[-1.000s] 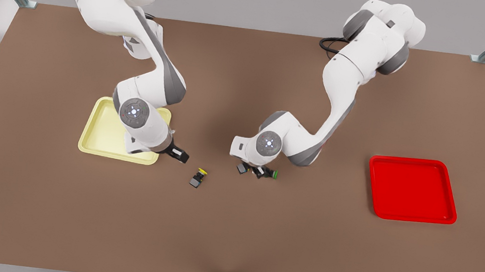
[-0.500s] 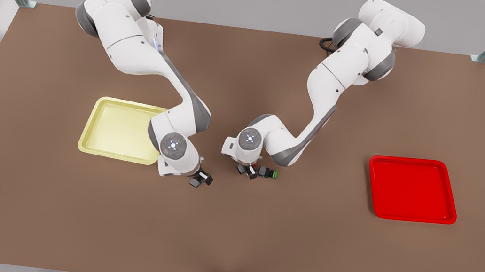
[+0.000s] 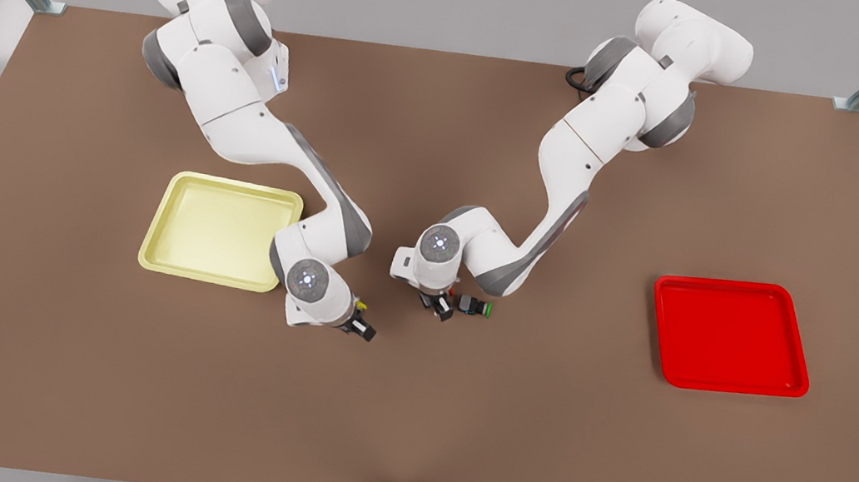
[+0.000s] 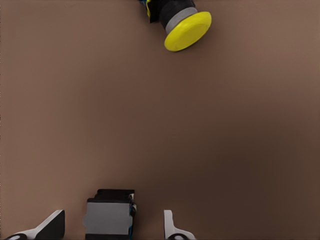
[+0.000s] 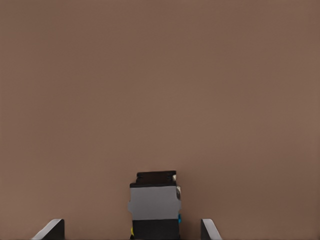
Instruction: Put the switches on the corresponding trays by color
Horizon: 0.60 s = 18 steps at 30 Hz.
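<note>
A: Item one, nearest the front edge of the desk [image 3: 403,431]?
B: Right claw [image 3: 358,327], low over the desk, just off the near corner of the yellow tray [image 3: 216,232]. Its fingers are spread and straddle the yellow switch [image 5: 154,205], with a gap on each side. The switch rests on the desk, outside its tray.

A: Item two?
B: Left claw [image 3: 440,308], a little farther back, toward the front view's right. Fingers likewise parted around the red switch [image 4: 110,216], not pinching it. This switch is also on the desk.

A: Neighbours?
B: Green-capped switch [image 3: 474,306], just beside the left claw, on the desk.

A: Receptacles?
B: Yellow tray, on the front view's left. Red tray [image 3: 728,338], well apart on the front view's right.
</note>
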Each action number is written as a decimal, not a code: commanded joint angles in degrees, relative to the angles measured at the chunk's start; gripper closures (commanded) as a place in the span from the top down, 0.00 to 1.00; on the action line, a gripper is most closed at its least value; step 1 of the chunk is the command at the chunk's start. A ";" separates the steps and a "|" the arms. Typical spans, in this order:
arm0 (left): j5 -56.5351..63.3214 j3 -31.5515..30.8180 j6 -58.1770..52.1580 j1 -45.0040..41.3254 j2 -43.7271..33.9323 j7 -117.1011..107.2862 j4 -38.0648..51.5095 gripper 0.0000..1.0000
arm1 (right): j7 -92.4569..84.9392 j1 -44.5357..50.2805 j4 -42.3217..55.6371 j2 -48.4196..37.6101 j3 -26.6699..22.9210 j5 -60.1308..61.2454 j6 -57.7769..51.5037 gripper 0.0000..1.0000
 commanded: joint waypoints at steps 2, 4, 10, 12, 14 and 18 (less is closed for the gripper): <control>0.43 0.00 0.00 0.00 -0.01 -0.01 -0.01 0.87 | -0.05 -0.08 0.00 0.57 -0.05 0.04 0.00 1.00; 0.34 0.00 -0.09 0.00 -0.01 -0.10 -0.09 0.87 | -0.31 -0.08 0.09 1.46 -0.13 0.04 0.00 1.00; 0.43 0.00 -0.79 0.00 -0.09 -1.15 0.08 0.80 | -0.23 0.01 0.35 2.25 -0.13 -0.31 0.09 0.98; 0.51 0.00 -0.62 0.00 -0.09 -1.42 0.08 0.79 | -0.31 -0.08 0.53 1.90 -0.13 -0.31 0.09 0.98; 0.51 0.00 -0.35 0.00 -0.01 -1.42 -0.01 0.71 | -0.58 -0.08 0.53 1.98 -0.13 -0.31 0.18 0.82; 0.16 0.00 -0.70 0.00 -0.01 -1.42 0.08 0.72 | -0.67 -0.08 0.53 2.16 -0.13 -0.23 0.17 0.53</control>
